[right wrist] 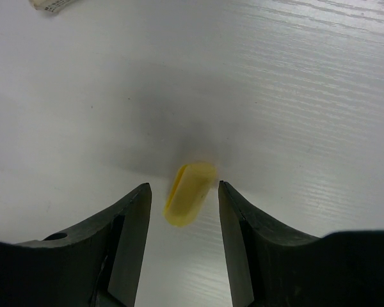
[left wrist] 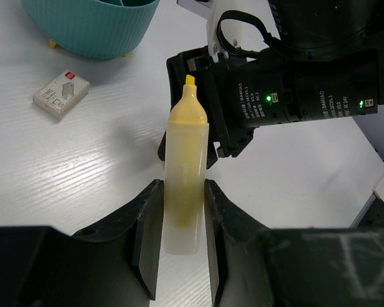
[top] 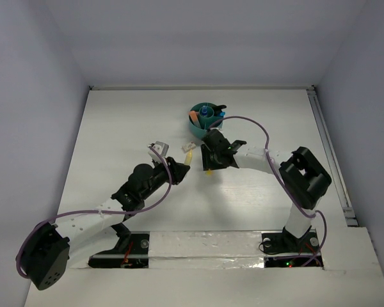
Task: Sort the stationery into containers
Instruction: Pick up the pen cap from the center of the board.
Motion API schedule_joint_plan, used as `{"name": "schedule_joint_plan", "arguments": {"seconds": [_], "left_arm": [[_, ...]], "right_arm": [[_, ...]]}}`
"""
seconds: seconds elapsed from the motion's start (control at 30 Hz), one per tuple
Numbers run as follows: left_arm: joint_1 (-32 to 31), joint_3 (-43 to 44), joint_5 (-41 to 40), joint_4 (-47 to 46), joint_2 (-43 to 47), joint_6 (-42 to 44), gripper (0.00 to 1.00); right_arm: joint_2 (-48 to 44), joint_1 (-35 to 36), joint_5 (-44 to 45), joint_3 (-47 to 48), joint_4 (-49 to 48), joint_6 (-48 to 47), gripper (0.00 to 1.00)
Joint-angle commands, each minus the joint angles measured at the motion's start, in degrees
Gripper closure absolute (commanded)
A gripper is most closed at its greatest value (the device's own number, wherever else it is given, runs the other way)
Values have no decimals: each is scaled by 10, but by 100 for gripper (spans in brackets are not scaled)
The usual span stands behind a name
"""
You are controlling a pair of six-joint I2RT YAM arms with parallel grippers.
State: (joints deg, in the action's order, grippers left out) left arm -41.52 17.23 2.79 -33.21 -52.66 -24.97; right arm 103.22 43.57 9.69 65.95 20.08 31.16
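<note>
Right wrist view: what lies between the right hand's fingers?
A small yellow cap, lying on the table inside the open right hand; the right wrist view shows it.

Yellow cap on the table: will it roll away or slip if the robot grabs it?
The cap looks small and smooth, so it is probably very light and may slip out when squeezed. Its flattened shape suggests it would slide on the table rather than roll.

Robot lab test cell: white table (top: pixel 115 128), plain enclosing walls (top: pixel 198 45), bolted robot arms (top: pixel 141 182).
</note>
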Motion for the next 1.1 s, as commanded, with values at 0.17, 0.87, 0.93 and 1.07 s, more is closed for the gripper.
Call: {"name": "schedule_joint_plan", "arguments": {"seconds": [0.17, 0.87, 0.93, 1.07], "left_arm": [[3, -2, 5, -30, -2, -2, 100], [3, -3, 13, -41, -8, -4, 100], [3, -4, 15, -44, -6, -9, 100], [8, -13, 33, -69, 0, -23, 100]], "right_arm": [[21, 0, 7, 18, 2, -2, 48], [-28, -5, 23, 4, -51, -1, 99], [-59, -5, 9, -13, -78, 6, 100], [-163, -17, -35, -56, -172, 21, 100]]}}
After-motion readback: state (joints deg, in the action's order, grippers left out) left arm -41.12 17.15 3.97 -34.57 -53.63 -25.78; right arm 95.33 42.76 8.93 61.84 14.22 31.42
